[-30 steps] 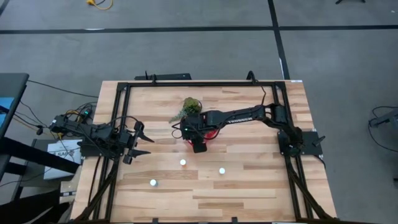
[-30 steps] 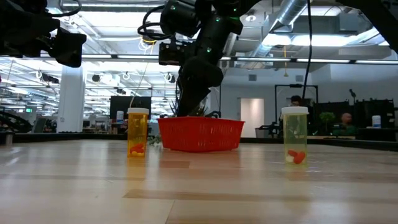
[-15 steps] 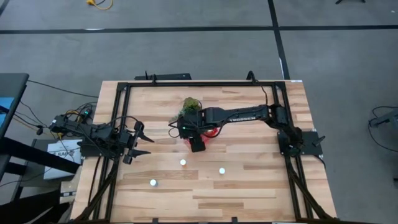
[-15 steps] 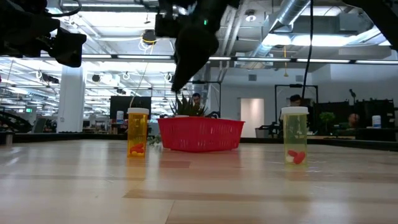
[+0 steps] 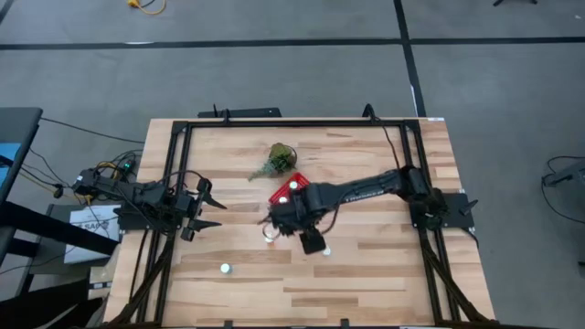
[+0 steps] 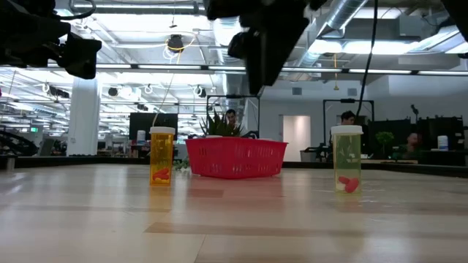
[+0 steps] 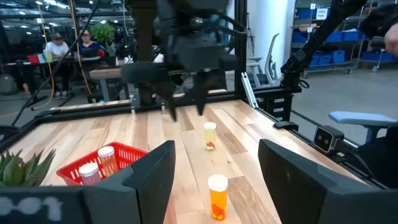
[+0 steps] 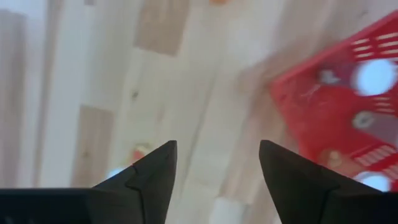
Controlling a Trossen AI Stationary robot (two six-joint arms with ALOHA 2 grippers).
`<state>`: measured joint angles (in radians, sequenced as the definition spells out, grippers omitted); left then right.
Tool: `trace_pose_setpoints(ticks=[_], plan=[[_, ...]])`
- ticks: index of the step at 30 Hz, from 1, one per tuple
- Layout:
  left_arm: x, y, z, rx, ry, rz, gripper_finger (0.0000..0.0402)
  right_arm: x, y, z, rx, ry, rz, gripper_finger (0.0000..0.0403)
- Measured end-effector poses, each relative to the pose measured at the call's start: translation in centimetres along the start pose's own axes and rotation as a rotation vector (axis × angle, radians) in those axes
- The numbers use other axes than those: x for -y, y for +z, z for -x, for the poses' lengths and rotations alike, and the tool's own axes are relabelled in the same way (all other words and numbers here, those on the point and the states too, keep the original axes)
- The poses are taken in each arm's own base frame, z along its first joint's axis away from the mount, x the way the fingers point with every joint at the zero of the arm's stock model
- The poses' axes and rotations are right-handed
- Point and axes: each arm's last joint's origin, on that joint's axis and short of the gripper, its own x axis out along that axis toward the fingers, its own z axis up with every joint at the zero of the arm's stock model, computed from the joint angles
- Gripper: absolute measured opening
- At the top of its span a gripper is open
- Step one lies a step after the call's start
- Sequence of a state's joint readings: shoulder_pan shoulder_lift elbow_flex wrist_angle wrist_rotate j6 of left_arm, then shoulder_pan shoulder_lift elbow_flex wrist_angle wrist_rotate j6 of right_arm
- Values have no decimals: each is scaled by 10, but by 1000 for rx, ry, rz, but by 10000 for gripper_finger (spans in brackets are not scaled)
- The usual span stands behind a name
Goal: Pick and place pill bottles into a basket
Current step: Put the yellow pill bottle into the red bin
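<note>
Left hand (image 5: 208,208): parked at the 9 o'clock edge of the tabletop (image 5: 366,274), fingers spread, grasping nothing. Its wrist view looks between the two released fingers (image 7: 149,180) across the boards.

Pill bottles on the tabletop, high view, left to right: one (image 5: 225,269) at 7 o'clock, standing free and well apart from the others; one (image 5: 270,239) just below centre, just left of the right hand; one (image 5: 325,249) at about 5 o'clock of centre, just beside the right arm's wrist block, which partly covers it. In the low view two of them stand upright as amber bottles with pale caps, one (image 6: 161,155) left of the basket (image 6: 235,157), one (image 6: 346,158) right of it; each shows red pills inside. No readable label on either.

Basket (image 5: 285,194): red mesh, just above tabletop centre, with a white cap (image 5: 293,185) visible inside. The right wrist view shows pale caps (image 8: 375,76) in the red grid. The left wrist view shows bottles (image 7: 107,160) standing in it.

Green leafy clump (image 5: 277,160): at 11 o'clock of the basket, close beside it.

Right hand (image 5: 272,227): at the basket's 7 o'clock corner, to the right of the centre bottle, fingers (image 8: 152,174) apart, grasping nothing.

Writing: white lettering runs along the right forearm; it cannot be read here.

Change from one second ago: the right hand was over the basket, hiding it; it has since swung down toward 6 o'clock. The left hand has not moved.
</note>
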<state>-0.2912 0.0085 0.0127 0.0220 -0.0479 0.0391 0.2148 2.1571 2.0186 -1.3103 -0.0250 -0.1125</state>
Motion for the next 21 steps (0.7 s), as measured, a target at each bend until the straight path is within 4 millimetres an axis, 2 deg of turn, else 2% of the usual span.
trace_pose_setpoints(ticks=[10,21], plan=[[0,0,0,0,0,5,222,-44,-3,-1,-59,7,-59,237],[0,0,0,0,0,-4,222,-75,-6,-1,-73,-65,-178,245]])
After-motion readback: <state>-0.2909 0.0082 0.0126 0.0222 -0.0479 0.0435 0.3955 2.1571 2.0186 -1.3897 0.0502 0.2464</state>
